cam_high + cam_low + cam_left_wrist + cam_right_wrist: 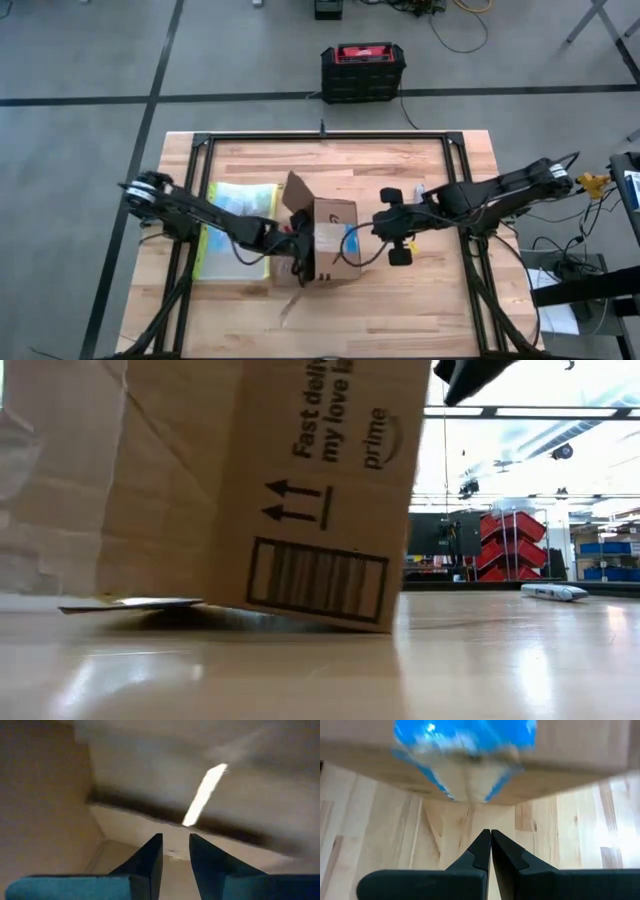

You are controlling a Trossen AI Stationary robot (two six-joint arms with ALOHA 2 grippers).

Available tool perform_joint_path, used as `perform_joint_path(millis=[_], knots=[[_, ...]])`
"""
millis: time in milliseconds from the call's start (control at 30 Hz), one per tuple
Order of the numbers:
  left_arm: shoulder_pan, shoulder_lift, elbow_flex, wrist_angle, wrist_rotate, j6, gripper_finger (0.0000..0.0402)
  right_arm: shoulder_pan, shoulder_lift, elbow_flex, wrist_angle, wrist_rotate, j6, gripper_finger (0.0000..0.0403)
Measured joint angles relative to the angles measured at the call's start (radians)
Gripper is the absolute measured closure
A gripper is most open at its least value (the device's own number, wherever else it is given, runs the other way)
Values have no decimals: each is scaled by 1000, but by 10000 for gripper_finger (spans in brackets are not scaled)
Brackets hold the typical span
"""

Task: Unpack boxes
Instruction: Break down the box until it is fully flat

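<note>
The brown cardboard box lies on its side at the table's middle with its top flaps open. In the low view it fills the left half. My left gripper reaches into the box from the table's left side. Its fingers stand a little apart with nothing between them, before the box's inner walls. My right gripper is shut and empty just to the right of the box, pointing at its blue-printed side. It also shows in the high view. My left gripper is inside the box, and I cannot tell whether it touches the walls or the floor of the box. My right gripper touches nothing.
A clear yellow-edged plastic pouch lies flat on the table left of the box, under my left arm. A small white thing lies toward the far right. A black and red case stands on the floor beyond the far edge.
</note>
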Motion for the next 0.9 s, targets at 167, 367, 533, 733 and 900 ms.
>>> perform_joint_path(millis=[167,367,533,733,900], knots=[[-39,-105,-1,-116,3,93,320,0,-121,-147,44,2,55,403],[-69,-205,8,-127,-9,199,306,3,-202,-280,239,-27,76,403],[-90,-200,105,-237,-101,307,288,3,-190,-283,311,-37,41,403],[-80,-136,149,-393,-99,245,278,3,-147,-283,417,-41,28,403],[-70,-58,134,-342,-48,241,282,3,-91,-281,587,-135,5,403]])
